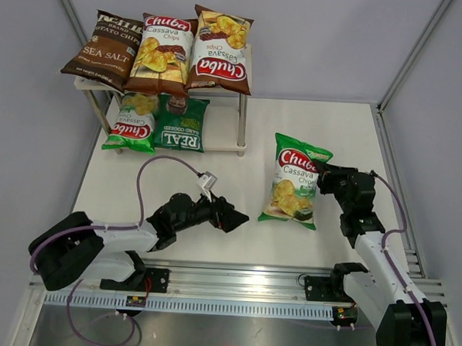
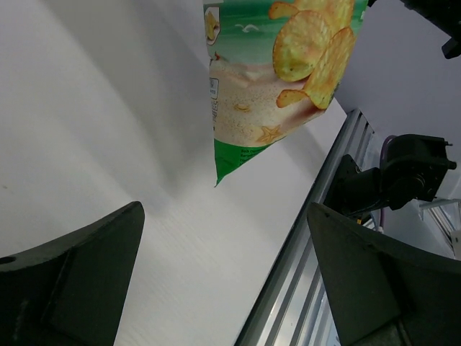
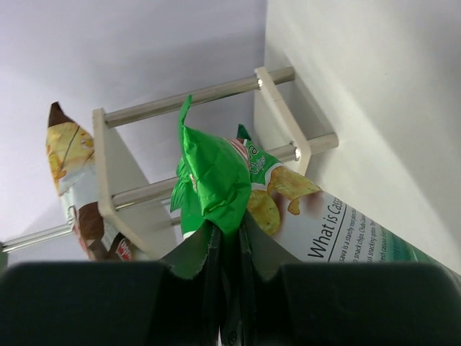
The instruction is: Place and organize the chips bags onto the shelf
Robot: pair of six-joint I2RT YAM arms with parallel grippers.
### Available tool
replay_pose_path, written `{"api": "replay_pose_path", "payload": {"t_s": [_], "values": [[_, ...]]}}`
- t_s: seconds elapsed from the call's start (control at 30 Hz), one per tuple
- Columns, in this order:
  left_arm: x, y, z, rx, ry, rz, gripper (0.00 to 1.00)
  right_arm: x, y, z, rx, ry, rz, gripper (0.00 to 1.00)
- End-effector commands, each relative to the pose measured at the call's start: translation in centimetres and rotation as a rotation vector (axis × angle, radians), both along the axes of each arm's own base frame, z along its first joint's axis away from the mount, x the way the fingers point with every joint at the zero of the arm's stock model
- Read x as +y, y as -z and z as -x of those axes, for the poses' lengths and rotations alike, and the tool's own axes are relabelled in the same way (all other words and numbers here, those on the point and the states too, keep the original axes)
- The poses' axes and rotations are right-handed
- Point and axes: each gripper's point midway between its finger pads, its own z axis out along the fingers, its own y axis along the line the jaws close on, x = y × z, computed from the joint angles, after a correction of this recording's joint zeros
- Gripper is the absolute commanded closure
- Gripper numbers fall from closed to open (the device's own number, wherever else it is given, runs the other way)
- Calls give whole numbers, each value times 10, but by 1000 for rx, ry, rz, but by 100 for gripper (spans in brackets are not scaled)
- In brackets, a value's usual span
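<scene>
The loose green bag hangs in the air above the table. Its right edge is crumpled between the fingers of the right gripper, whose jaws stand narrow, pinched on the foil. Beyond these jaws, past the bag, stands the shelf. The right end of its lower board is bare, beside a dark green bag and a second green bag. The top board is full edge to edge with a dark brown bag, a brown and white bag and another one upside down.

The left gripper hangs low over the table, jaws wide with nothing between them. The loose bag's lower corner is just ahead of them. Bare white table lies between the loose bag and the shelf. A metal rail runs along the near edge, and pale walls close in the other sides.
</scene>
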Motion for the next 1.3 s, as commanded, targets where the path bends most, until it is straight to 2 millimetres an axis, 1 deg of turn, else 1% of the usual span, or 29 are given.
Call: {"api": "replay_pose_path", "payload": {"t_s": [0.0, 0.03, 0.07, 0.17, 0.23, 0.27, 0.3, 0.37, 0.4, 0.43, 0.47, 0.5, 0.53, 0.57, 0.6, 0.63, 0.77, 0.8, 0.83, 0.93, 0.97, 1.0, 1.03, 1.07, 1.1, 1.13, 1.17, 1.2, 1.27], "values": [[-20, -55, -13, -215, 17, 144, 1, 12, -52, 5, -107, -45, -90, 100], [-24, -50, -14, -216, 30, 137, 1, 15, -58, 8, -123, -53, -107, 100], [-29, -62, -15, -251, 39, 173, 1, 17, -62, 11, -132, -61, -119, 100], [-40, -80, -10, -311, 90, 237, 1, 21, -76, 18, -172, -85, -157, 100], [-46, -86, -9, -328, 106, 248, 1, 27, -88, 23, -202, -123, -181, 100], [-51, -85, -9, -334, 118, 237, 1, 28, -92, 25, -211, -131, -186, 100], [-55, -93, -9, -349, 125, 246, 1, 32, -98, 27, -224, -148, -192, 100], [-62, -97, -5, -368, 143, 249, 1, 35, -108, 32, -249, -164, -215, 100], [-66, -104, -4, -382, 154, 262, 1, 35, -113, 34, -259, -164, -230, 100], [-70, -107, -4, -388, 158, 263, 1, 35, -119, 35, -277, -168, -239, 100], [-75, -102, -2, -379, 166, 235, 1, 36, -125, 37, -297, -178, -253, 100], [-79, -103, -3, -383, 162, 227, 1, 38, -130, 39, -308, -191, -266, 100], [-84, -106, 1, -386, 169, 224, 1, 40, -133, 41, -313, -200, -283, 100], [-87, -105, 0, -398, 159, 203, 1, 41, -141, 43, -343, -212, -295, 100], [-87, -104, -7, -399, 117, 184, 1, 43, -144, 45, -349, -229, -308, 100], [-90, -103, -7, -394, 110, 163, 1, 44, -147, 46, -354, -234, -322, 100], [-92, -108, -10, -413, 68, 141, 1, 50, -167, 56, -400, -277, -348, 100], [-90, -108, -16, -411, 22, 122, 1, 51, -169, 58, -403, -282, -352, 100], [-91, -111, -15, -416, 7, 113, 1, 51, -173, 60, -414, -285, -353, 100], [-82, -108, -23, -420, -77, 73, 1, 49, -180, 66, -430, -283, -361, 100], [-78, -110, -24, -419, -101, 76, 1, 49, -182, 67, -433, -285, -359, 100], [-71, -106, -29, -414, -145, 61, 1, 50, -184, 68, -436, -292, -361, 100], [-67, -107, -30, -413, -162, 67, 1, 50, -185, 69, -440, -292, -364, 100], [-65, -111, -28, -414, -166, 85, 1, 50, -188, 71, -447, -300, -366, 100], [-65, -108, -22, -421, -134, 92, 1, 51, -190, 72, -451, -307, -369, 100], [-67, -116, -16, -442, -103, 128, 1, 52, -191, 71, -450, -312, -374, 100], [-71, -121, -9, -469, -58, 143, 1, 54, -195, 74, -465, -325, -377, 100], [-81, -128, 7, -490, 42, 175, 1, 55, -196, 74, -465, -331, -382, 100], [-89, -139, 23, -518, 117, 214, 1, 58, -203, 78, -486, -351, -395, 100]]}}
